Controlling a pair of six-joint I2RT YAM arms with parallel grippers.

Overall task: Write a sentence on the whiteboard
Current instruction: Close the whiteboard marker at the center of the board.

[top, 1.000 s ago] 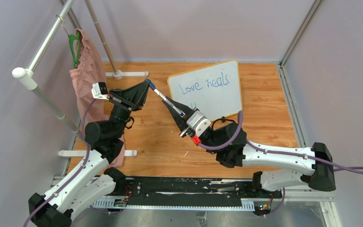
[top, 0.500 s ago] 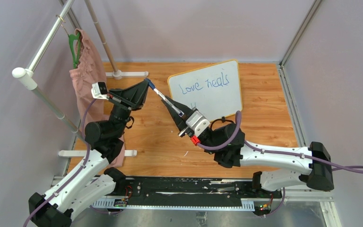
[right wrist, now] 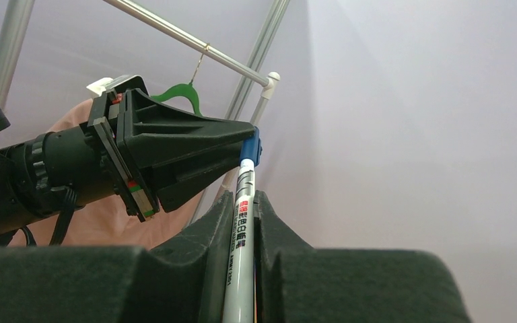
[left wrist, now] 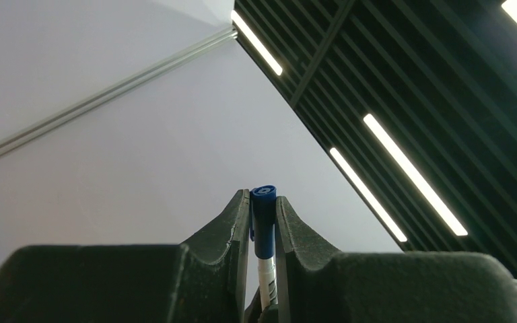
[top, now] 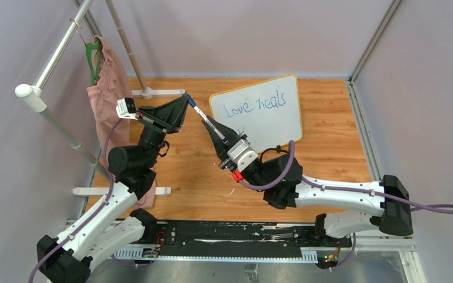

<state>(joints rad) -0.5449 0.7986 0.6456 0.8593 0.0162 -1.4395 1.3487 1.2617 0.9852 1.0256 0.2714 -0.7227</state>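
The wooden table (top: 330,147) fills the floor of the booth. On its left side stands a metal clothes rack (top: 53,53), and a pink cloth (top: 109,88) hangs from it on a green hanger (top: 94,56). The whiteboard (top: 271,124) sits at the back of the table, a little to the right of the middle, and it is turned a bit so one corner points to the back. The two arms reach in from the near edge and meet in the air just to the left of the whiteboard. The left gripper (top: 183,101) points to the right and the right gripper (top: 209,121) points up and to the left, so their tips come close together. The right gripper's fingers (right wrist: 269,222) are pressed tight on the white marker (right wrist: 242,208), which sticks out past them. The left gripper's fingers (left wrist: 239,215) pinch the blue cap (left wrist: 263,215), which sits on the far end of the marker. Both grippers are up off the table and neither one touches the whiteboard. The sentence (top: 253,105) is in thin blue writing on the top part of the whiteboard. The top line says "Love heals". Only a tiny bit of blue shows under it, next to the right arm, and it is too small to read.
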